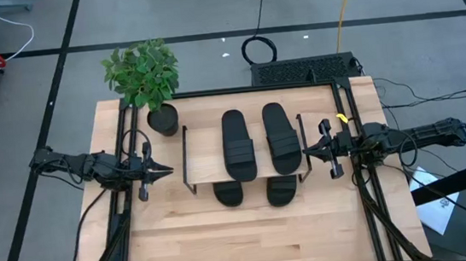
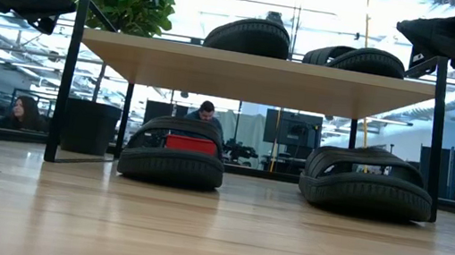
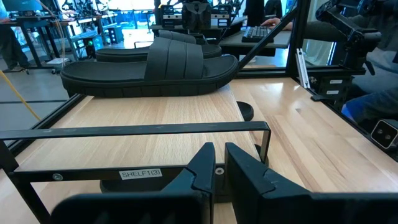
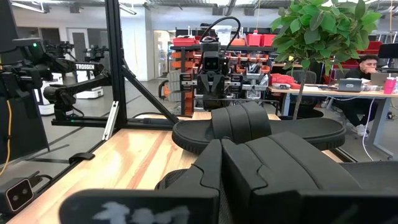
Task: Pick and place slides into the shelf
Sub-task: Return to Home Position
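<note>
i see two slides (image 1: 238,144) side by side on the top board of the shelf (image 1: 205,154), and two more slides (image 1: 229,193) on the table (image 1: 252,240) under it, ends poking out past the front edge. left gripper (image 1: 168,168) hovers just off the shelf's left end, fingers pinched together on nothing. right gripper (image 1: 306,150) mirrors it at the right end, also closed and empty. a potted plant (image 1: 142,75) sits behind the shelf's left corner

Two slides (image 1: 238,144) lie on the shelf (image 1: 204,161), two beneath it.
</note>
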Controlling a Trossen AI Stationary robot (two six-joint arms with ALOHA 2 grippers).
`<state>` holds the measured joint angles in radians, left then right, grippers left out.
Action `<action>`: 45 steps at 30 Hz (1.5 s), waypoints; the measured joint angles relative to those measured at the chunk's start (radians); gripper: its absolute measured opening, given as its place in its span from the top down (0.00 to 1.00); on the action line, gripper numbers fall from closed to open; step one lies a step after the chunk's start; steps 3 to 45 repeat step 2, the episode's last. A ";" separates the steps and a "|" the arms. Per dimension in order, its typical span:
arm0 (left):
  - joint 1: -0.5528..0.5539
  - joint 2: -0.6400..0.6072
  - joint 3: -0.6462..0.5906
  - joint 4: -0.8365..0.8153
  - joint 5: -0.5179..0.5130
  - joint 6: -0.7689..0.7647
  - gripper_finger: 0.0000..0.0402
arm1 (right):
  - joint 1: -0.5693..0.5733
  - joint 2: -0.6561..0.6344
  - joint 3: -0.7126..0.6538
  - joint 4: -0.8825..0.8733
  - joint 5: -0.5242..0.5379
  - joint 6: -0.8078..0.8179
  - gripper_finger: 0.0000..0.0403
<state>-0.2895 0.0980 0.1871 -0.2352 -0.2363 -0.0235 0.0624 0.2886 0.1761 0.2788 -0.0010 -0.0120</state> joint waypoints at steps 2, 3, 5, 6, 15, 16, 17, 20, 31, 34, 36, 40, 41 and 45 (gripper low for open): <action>0.000 0.000 0.000 0.000 0.000 0.000 0.91 | 0.000 0.000 0.000 0.000 0.000 0.000 1.00; 0.000 0.000 0.000 0.000 0.000 0.000 0.91 | 0.000 0.000 0.000 0.000 0.000 0.000 1.00; 0.000 0.000 0.000 0.000 0.000 0.000 0.91 | 0.000 0.000 0.000 0.000 0.000 0.000 1.00; 0.000 0.000 0.000 0.000 0.000 0.000 0.91 | 0.000 0.000 0.000 0.000 0.000 0.000 1.00; 0.000 0.000 0.000 0.000 0.000 0.000 0.91 | 0.000 0.000 0.000 0.000 0.000 0.000 1.00; 0.000 0.000 0.000 0.000 0.000 0.000 0.91 | 0.000 0.000 0.000 0.000 0.000 0.000 1.00; 0.000 0.000 0.000 0.000 0.000 0.000 0.91 | 0.000 0.000 0.000 0.000 0.000 0.000 1.00; 0.000 0.000 0.000 0.000 0.000 0.000 0.91 | 0.000 0.000 0.000 0.000 0.000 0.000 1.00; 0.000 0.000 0.000 0.000 0.000 0.000 0.91 | 0.000 0.000 0.000 0.000 0.000 0.000 1.00; 0.000 0.000 0.000 0.000 0.000 0.000 0.91 | 0.000 0.000 0.000 0.000 0.000 0.000 1.00; 0.000 0.000 0.000 0.000 0.000 0.000 0.91 | 0.000 0.000 0.000 0.000 0.000 0.000 1.00; 0.000 0.000 0.000 0.000 0.000 0.000 0.91 | 0.000 0.000 0.000 0.000 0.000 0.000 1.00; 0.000 0.000 0.000 0.000 0.000 0.000 0.91 | 0.000 0.000 0.000 0.000 0.000 0.000 1.00; 0.000 0.000 0.000 0.000 0.000 0.000 0.91 | 0.000 0.000 0.000 0.000 0.000 0.000 1.00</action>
